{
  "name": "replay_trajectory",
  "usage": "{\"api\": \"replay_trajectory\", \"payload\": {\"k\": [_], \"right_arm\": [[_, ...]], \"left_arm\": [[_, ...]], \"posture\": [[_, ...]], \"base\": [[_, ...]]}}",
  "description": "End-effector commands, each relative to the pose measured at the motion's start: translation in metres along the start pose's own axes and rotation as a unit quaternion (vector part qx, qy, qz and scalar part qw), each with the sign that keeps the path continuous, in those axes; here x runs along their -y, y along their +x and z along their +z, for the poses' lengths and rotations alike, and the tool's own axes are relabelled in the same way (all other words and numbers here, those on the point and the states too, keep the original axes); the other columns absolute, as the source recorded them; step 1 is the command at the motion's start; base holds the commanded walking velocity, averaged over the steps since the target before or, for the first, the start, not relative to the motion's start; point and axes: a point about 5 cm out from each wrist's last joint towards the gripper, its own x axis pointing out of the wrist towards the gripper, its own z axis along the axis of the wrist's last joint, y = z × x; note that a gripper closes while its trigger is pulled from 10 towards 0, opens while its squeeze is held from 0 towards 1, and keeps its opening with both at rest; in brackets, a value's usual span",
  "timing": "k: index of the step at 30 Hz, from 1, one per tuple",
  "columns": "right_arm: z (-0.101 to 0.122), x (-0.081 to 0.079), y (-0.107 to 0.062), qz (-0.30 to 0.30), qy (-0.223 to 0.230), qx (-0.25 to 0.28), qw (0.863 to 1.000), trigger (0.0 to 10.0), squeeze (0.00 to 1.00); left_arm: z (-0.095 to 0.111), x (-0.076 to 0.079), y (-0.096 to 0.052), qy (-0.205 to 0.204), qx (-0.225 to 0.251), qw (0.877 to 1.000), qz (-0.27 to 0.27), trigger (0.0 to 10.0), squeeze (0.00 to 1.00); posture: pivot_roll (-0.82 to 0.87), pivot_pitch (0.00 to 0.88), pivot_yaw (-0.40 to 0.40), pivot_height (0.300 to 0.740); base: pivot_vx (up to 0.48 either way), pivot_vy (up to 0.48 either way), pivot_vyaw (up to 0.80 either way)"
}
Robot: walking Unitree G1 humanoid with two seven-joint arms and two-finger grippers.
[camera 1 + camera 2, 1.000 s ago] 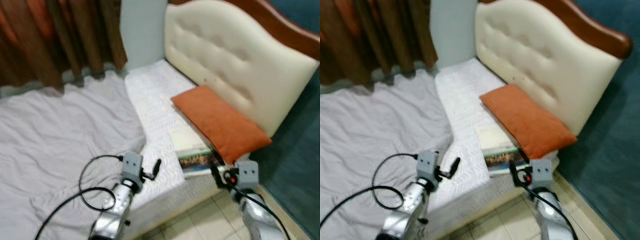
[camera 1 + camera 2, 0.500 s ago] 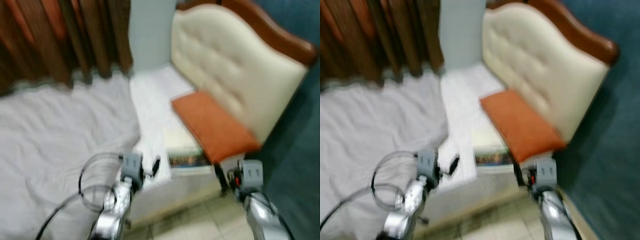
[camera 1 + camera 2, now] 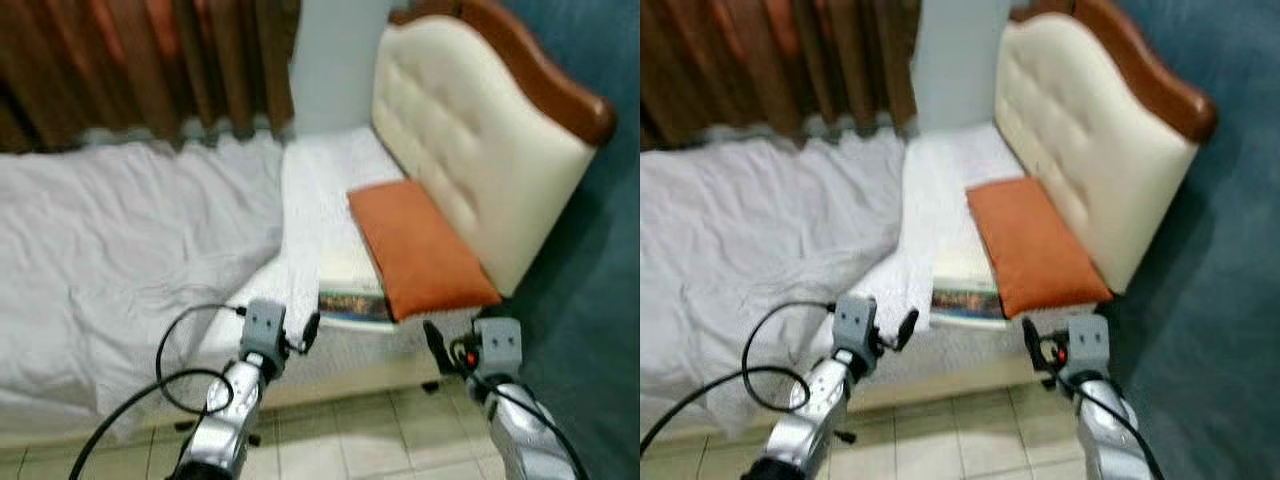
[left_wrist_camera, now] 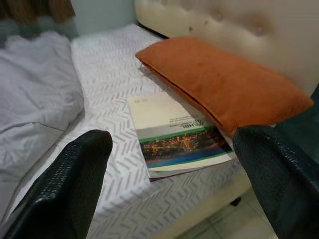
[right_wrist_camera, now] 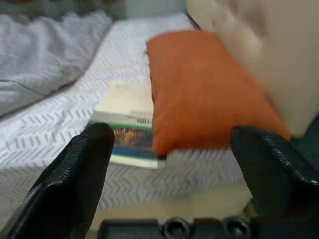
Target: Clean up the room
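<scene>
**Robot squares up to bed, book waiting by the pillow**

The robot stood on the tiled floor (image 3: 350, 440) at the long side of a bed (image 3: 330, 200), both arms raised and empty. A book (image 4: 177, 137) lay flat on the patterned white sheet, at about 12 o'clock from the robot and near the mattress edge, its long side tucked just under the orange pillow (image 3: 418, 248) at 1 o'clock. A rumpled grey blanket (image 3: 120, 240) covered the bed from 9 to 11 o'clock, below brown curtains (image 3: 130, 60). The cream headboard (image 3: 470, 140) rose at 2 o'clock.

The left gripper (image 3: 308, 333) hung short of the mattress edge at 11 o'clock, its fingers (image 4: 65, 189) spread wide. The right gripper (image 3: 436, 345) hovered off the bed's corner at 1 o'clock, fingers (image 5: 75, 179) likewise wide apart and holding nothing.

If the book was the next target, the likely trouble lay in its flat lie: fingers closing from above could skid on the glossy cover and nudge it off the edge. The overlapping pillow could also be dragged along, and the left arm's looping cable (image 3: 175, 365) might snag the blanket.
</scene>
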Motion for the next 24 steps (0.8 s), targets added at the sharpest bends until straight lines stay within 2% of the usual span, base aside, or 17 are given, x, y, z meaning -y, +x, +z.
{"api": "replay_trajectory", "payload": {"k": [1,2,4,6,24], "right_arm": [[-0.001,-0.002,-0.001,0.003,-0.001,-0.002,1.000,10.0,0.00],[-0.001,-0.003,-0.001,0.003,-0.001,-0.001,1.000,10.0,0.00],[-0.001,-0.002,-0.001,0.003,-0.001,0.001,1.000,10.0,0.00],[-0.001,-0.002,-0.001,0.001,0.002,0.002,1.000,10.0,0.00],[-0.001,-0.003,-0.001,0.005,-0.002,0.004,1.000,10.0,0.00]], "left_arm": [[-0.001,-0.006,-0.003,0.006,0.001,1.000,0.010,10.0,0.00],[0.003,-0.009,-0.004,0.004,0.021,1.000,0.018,10.0,0.00],[0.006,-0.011,-0.005,0.004,0.028,0.999,0.022,10.0,0.00],[0.011,-0.017,-0.005,-0.006,0.042,0.998,0.037,10.0,0.00],[0.009,-0.013,0.002,-0.016,0.031,0.999,0.035,10.0,0.00]], "posture": [[-0.12,0.019,0.001,0.740],[-0.12,0.019,0.001,0.740],[-0.13,0.022,0.002,0.740],[-0.12,0.025,0.003,0.740],[-0.14,0.032,0.011,0.740]], "base": [[0.000,0.000,0.00],[0.000,0.000,0.00],[0.000,0.000,0.00],[0.463,0.000,0.00],[0.479,0.000,0.00]]}}
